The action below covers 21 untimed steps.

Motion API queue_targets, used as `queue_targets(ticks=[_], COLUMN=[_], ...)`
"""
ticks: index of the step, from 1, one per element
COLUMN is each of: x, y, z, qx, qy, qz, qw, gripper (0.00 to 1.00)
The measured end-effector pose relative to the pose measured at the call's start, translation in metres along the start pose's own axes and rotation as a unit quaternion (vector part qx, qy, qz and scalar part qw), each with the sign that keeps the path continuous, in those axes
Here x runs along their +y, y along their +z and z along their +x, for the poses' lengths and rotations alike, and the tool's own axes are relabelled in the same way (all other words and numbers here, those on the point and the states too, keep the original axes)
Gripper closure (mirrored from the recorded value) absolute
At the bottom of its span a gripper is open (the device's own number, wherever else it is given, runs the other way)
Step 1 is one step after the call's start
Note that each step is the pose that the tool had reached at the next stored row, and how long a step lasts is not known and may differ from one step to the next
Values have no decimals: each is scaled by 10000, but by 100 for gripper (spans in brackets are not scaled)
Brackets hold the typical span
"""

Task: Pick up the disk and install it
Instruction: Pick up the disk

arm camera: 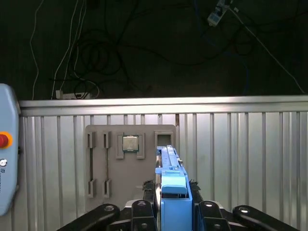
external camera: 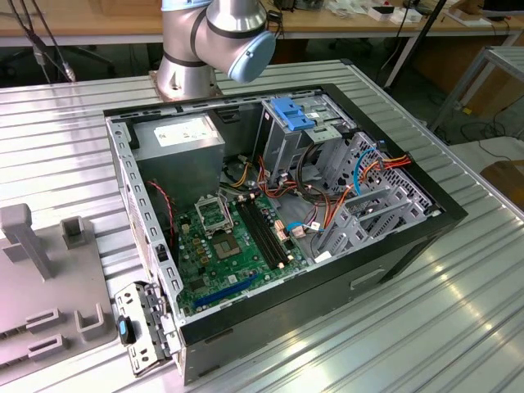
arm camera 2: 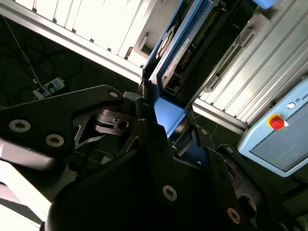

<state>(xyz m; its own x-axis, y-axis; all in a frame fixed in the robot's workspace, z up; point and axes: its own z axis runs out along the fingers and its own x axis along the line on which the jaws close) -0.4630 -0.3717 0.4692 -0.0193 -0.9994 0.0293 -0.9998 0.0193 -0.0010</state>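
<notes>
The disk (arm camera: 171, 179) stands edge-on in its bright blue carrier frame, lifted above the ribbed metal table (arm camera: 240, 144). My gripper (arm camera: 173, 207) is shut on it, one black finger pressing each side of the frame's near end. In the second wrist view the disk (arm camera 2: 188, 45) shows its dark body and connector edge inside the blue frame, reaching away from the gripper (arm camera 2: 166, 120). The open computer case (external camera: 278, 205) lies on its side in the exterior view, with the metal drive cage (external camera: 311, 139) at its far right corner.
A grey fixture plate (arm camera: 130, 159) holding a small square chip lies on the table beyond the disk. A teach pendant (arm camera 2: 279, 130) with a red button sits nearby. Inside the case are a power-supply box (external camera: 180, 135), a motherboard (external camera: 225, 237) and loose cables. The arm's base (external camera: 205, 41) stands behind the case.
</notes>
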Motion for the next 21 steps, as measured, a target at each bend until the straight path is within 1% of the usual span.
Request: queue_targets(ticks=[2,3,5,6,8,9,10,12,13,15,16,17,21], x=[0,0,-1,-1,-1,-1,-1,-1,-1,-2,-3,-3,-3], y=[-89,-155,-267,-339,-414,-474,-499,-579,-609,-773,-823,-834,-834], z=[3,5,8,10,12,14,15,17,18,23,24,24,24], qx=[0,0,1,0,0,0,0,0,0,0,0,-1,-1], qy=[0,0,0,0,0,0,0,0,0,0,0,0,0], qz=[1,0,-1,0,0,0,0,0,0,0,0,0,0], qw=[10000,10000,10000,10000,10000,10000,10000,10000,10000,10000,10000,10000,10000], gripper=[63,63,63,63,63,63,63,63,63,63,63,63,63])
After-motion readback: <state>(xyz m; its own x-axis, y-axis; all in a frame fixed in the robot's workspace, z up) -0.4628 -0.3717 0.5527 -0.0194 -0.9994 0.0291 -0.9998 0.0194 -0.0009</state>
